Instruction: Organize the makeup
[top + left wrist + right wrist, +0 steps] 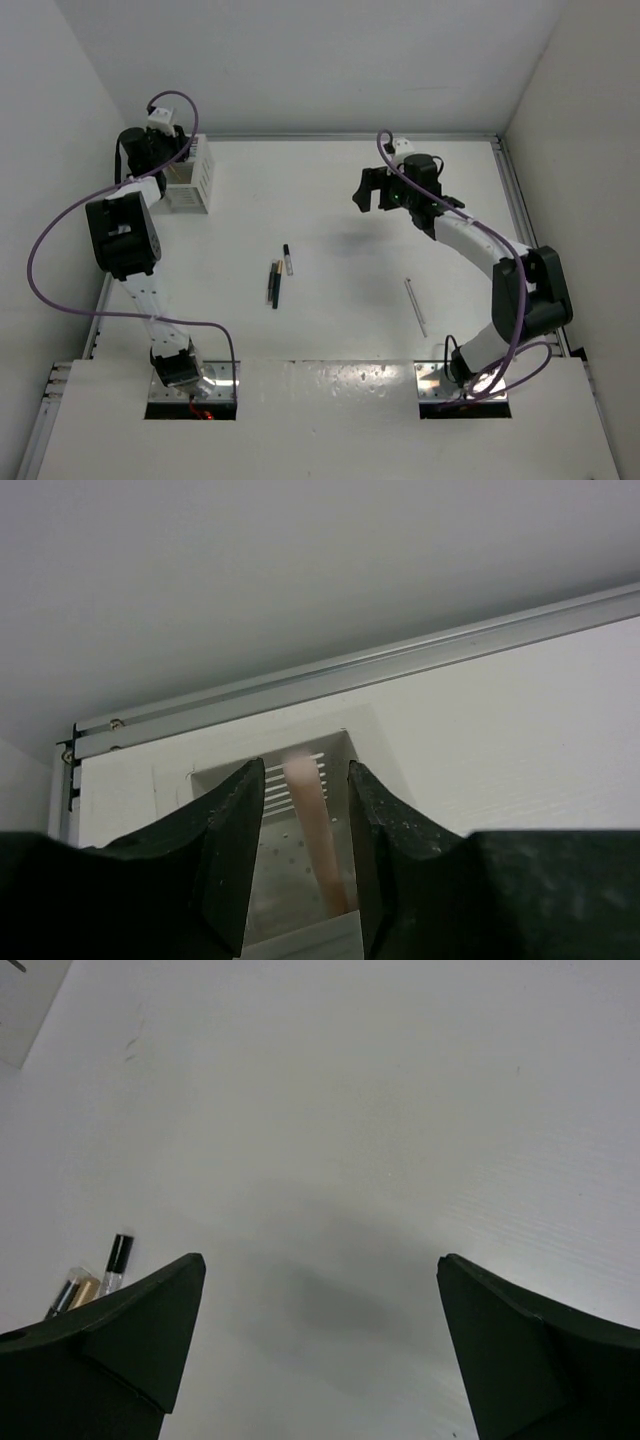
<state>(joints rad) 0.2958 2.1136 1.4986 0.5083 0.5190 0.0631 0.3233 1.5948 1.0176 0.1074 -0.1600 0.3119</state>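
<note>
Left gripper [305, 770], jaws half parted, seemingly drops a pinkish-tan stick [312, 835] into the white slatted box [280, 880]; the wide-open, empty right gripper [320, 1260] must next reach the dark mid-table sticks [277, 283].

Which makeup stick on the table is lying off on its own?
The thin pale stick, alone on the right side of the table. The other loose pieces, a black-and-white tube and darker sticks, lie bunched mid-table.

Bright, even overhead light floods the white tabletop [350, 330]. Shadows are soft, with one faint grey smudge beneath the right tool [320, 1260]. In the left wrist view the pink stick [310, 830] is blurred and the left tool [305, 770] is dark and grainy.
</note>
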